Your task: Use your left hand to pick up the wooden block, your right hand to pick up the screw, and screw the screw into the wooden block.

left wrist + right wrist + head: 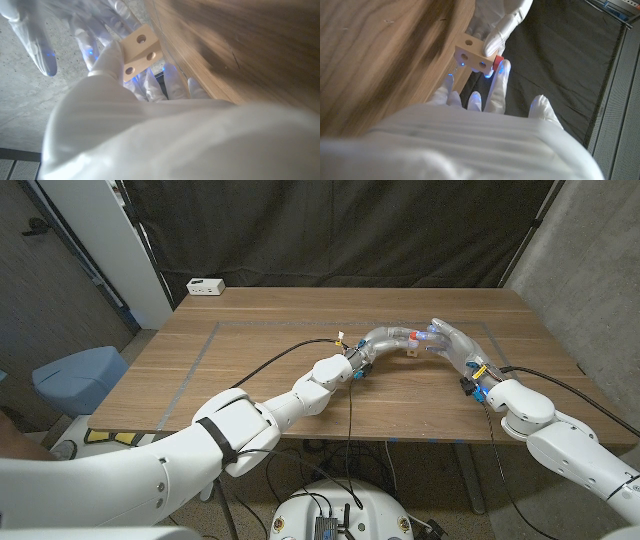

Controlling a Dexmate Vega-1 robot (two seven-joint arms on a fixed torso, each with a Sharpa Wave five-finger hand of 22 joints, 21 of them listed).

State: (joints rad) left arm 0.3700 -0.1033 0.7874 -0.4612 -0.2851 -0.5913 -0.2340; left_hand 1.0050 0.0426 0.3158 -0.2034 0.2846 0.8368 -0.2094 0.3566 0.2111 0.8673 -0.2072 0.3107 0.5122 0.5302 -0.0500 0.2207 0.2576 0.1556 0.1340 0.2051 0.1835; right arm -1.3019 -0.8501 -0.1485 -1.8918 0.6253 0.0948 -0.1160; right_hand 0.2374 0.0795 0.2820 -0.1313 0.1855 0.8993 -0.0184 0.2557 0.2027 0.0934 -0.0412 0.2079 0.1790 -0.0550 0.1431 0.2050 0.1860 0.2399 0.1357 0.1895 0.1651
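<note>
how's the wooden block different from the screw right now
The wooden block is pale bare wood with round holes; the screw shows as a small red piece, much smaller. The left hand grips the block; the right hand only touches the screw at the block's side. Both are held above the table.

The head camera looks down over the table [250, 350] from afar; both wrist cameras (turned) sit close behind their fingers, sharing the wooden block [141, 51] held at the fingertips.
</note>
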